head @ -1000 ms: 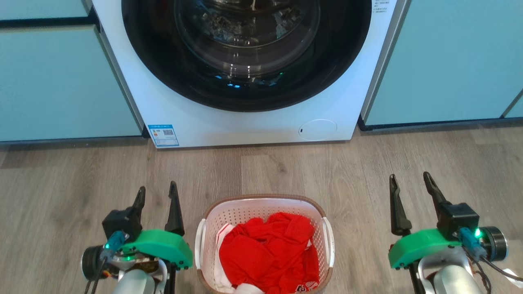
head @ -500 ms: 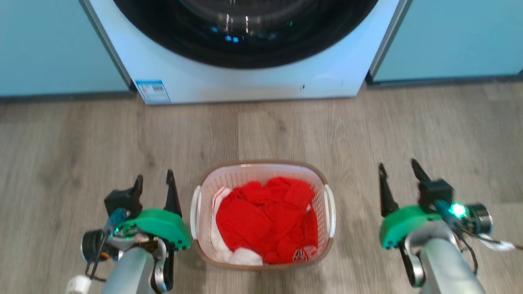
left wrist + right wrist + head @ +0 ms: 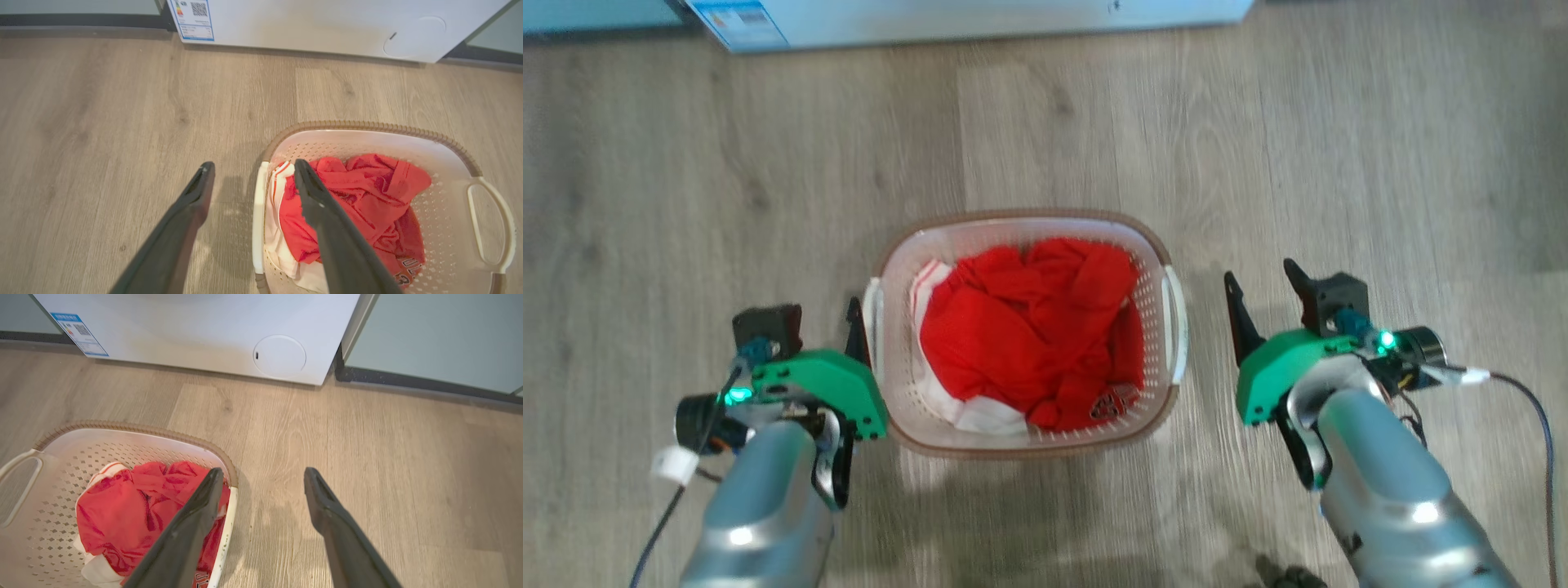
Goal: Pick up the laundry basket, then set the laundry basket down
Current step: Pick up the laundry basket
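**1 basket (image 3: 1013,231) stands on the floor (image 3: 1045,122), ungripped**

Grey-brown wood-grain floor takes up most of all 3 views. At its far edge is the white washer (image 3: 184,330), with a pale blue-green cabinet (image 3: 429,335) to its right.

The basket stands upright on the floor, on the near side of the washer, with a band of bare floor between them. It has a brown rim, white perforated walls and 1 white handle on each side. Red clothes (image 3: 1021,327) are heaped inside. A white cloth (image 3: 980,416) shows beneath them at the near left corner.

The left gripper (image 3: 253,167) is at the basket's left with its 2 fingers apart and nothing between them. In the head view its inner finger lies just outside the left handle (image 3: 258,216). I cannot tell whether it touches. In the left wrist view that finger crosses in front of the clothes and the outer one lies over the floor.

The right gripper (image 3: 1259,273) is at the basket's right, fingers apart and empty. It is near the right handle (image 3: 1176,318), with a strip of floor between them in the head view.

On the washer's front, a round cover (image 3: 279,356) sits low on the right and a blue-edged label (image 3: 195,18) low on the left.
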Motion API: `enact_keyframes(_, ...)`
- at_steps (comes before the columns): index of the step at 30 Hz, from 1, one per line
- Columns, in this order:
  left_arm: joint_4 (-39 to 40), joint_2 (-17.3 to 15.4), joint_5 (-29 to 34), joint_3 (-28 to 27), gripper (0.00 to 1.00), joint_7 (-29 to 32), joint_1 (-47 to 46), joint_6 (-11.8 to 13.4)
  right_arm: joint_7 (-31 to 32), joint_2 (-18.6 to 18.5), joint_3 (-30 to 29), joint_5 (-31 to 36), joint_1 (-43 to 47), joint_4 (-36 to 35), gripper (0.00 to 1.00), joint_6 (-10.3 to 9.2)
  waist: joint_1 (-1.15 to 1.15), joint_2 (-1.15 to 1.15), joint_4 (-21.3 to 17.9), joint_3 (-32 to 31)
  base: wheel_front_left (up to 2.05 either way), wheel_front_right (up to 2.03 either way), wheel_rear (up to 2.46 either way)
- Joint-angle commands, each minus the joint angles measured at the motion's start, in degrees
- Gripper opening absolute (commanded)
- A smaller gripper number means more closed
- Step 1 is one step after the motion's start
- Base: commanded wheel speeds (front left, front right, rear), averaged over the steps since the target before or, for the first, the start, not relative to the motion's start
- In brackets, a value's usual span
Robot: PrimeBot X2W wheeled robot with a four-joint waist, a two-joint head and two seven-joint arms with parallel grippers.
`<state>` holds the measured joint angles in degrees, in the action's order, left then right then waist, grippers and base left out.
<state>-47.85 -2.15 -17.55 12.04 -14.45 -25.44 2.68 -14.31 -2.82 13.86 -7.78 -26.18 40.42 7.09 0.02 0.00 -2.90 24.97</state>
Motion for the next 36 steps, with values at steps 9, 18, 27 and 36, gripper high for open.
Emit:
enact_keyframes(9, -14.4, -1.8, 3.1, -0.7, 1.00, -0.5, -11.6, -3.0, 0.4, -0.1, 12.0, -14.4, -10.2, 11.6, 1.00, 0.40, -0.02, 0.00, -2.2, 11.2, 0.00, 0.00, 0.00)
enact_keyframes(18, -24.3, -3.3, 4.8, 2.2, 1.00, 2.2, -19.4, -5.5, 2.7, -0.1, 19.4, -23.9, -16.4, 17.4, 1.00, 0.40, -0.02, 0.00, -1.7, 17.2, 0.00, 0.00, 0.00)
enact_keyframes(27, -25.8, -3.8, 5.6, 4.1, 1.00, 7.4, -22.5, -5.4, 5.7, -0.1, 26.3, -32.5, -20.2, 18.8, 1.00, 0.40, -0.02, 0.00, -1.1, 20.1, 0.00, 0.00, 0.00)
enact_keyframes(36, -26.0, -3.9, 6.6, 6.5, 1.00, 10.9, -24.7, -6.0, 8.9, -0.1, 31.1, -39.9, -23.0, 19.6, 1.00, 0.40, -0.02, 0.00, -0.9, 22.9, 0.00, 0.00, 0.00)
